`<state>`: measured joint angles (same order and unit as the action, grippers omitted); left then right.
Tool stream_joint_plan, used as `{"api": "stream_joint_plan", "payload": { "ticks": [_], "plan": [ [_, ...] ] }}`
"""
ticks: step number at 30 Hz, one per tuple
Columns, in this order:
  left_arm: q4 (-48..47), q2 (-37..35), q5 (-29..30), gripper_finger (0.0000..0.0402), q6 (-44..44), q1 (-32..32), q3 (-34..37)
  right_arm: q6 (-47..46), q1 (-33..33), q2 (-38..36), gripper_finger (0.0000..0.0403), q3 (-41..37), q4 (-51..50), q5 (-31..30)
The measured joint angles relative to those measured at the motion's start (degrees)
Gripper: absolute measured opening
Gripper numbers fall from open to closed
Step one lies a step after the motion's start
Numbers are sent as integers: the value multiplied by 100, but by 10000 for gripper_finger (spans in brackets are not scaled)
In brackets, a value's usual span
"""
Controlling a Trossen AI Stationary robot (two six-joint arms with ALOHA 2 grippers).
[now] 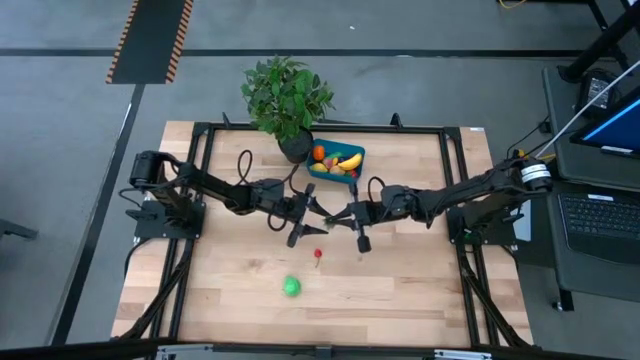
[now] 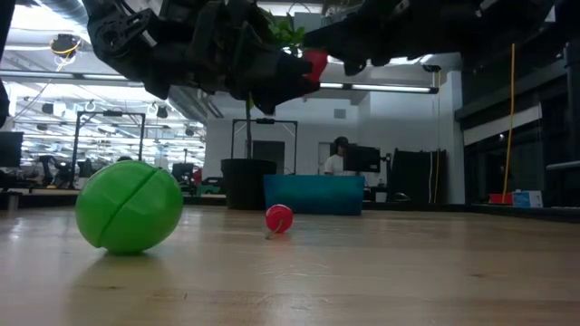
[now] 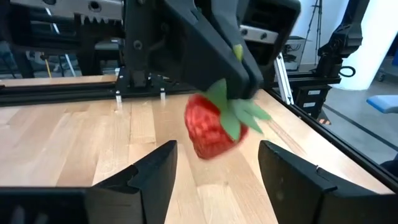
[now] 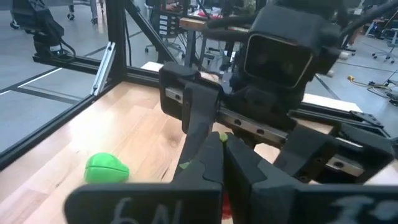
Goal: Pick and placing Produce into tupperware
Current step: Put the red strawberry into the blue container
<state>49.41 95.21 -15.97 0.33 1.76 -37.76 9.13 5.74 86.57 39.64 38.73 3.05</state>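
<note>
A red toy strawberry (image 3: 210, 129) with a green leafy top hangs in the air over the table's middle (image 1: 325, 228), and shows high in the low view (image 2: 314, 65). My right gripper (image 4: 219, 140) is shut on it. My left gripper (image 3: 214, 177) faces it from the table's left, open, one finger on either side just short of the berry, touching nothing. A green ball (image 1: 291, 286) and a small red piece (image 1: 318, 254) rest on the wood. The teal tupperware (image 1: 352, 172) at the far edge holds a banana, an orange and other pieces. My right gripper pinches the strawberry's green leafy top (image 3: 231, 115) between its two fingers (image 3: 239, 68), which slant down from the table's right. The berry hangs below the fingertips, lifted clear of the table, its red body tilted toward my left gripper.
A leafy potted plant (image 1: 285, 95) stands at the far edge beside the tupperware. A black frame (image 1: 200, 180) runs round the tabletop. Bare wood lies toward the near edge around the green ball (image 2: 129, 206). A person sits at a screen far behind the table (image 2: 337, 156).
</note>
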Motion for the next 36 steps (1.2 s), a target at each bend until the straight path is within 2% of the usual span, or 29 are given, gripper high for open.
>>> {"api": "stream_joint_plan", "payload": {
  "ticks": [6, 11, 18, 25, 36],
  "plan": [
    [-313, -230, 1, 214, 75, 0, 9, -4, 4, -439, 2, -2, -731, 0],
    [-1016, -466, 0, 220, 176, -4, 34, 3, 4, -627, 2, -4, -1147, -48],
    [-957, -816, 9, 215, 169, -9, 469, 15, -19, -1070, 1, -3, -1880, -290],
    [-940, -1364, 11, 220, 171, -103, 859, -174, -77, -1627, 1, -4, -3088, -725],
    [-1019, -1433, 7, 218, 177, -120, 876, -287, -70, -1788, 1, -4, -3440, -1271]
  ]
}}
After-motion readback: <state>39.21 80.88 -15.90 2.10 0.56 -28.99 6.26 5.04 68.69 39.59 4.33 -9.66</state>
